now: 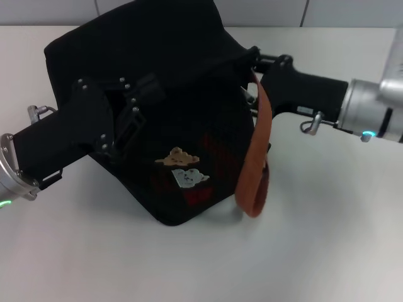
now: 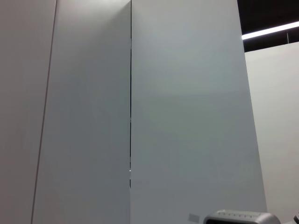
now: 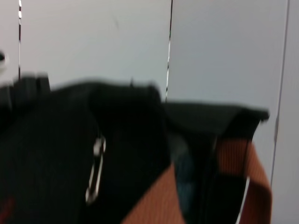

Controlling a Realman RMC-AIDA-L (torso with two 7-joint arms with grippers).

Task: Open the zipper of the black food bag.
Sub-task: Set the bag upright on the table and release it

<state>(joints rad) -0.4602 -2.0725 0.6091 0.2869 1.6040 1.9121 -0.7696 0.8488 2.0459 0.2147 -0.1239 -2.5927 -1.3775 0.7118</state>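
Note:
The black food bag stands tilted on the white table, its bear patches facing me and one orange-brown strap hanging down its right side. My left gripper grips the bag's left side. My right gripper is at the bag's upper right corner, by the top of the strap. In the right wrist view the bag fills the lower part, with a silver pull tab hanging on it and the strap beside it. Black on black hides the zipper line in the head view.
The white table spreads out in front of the bag and to its right. The left wrist view holds mostly pale wall panels.

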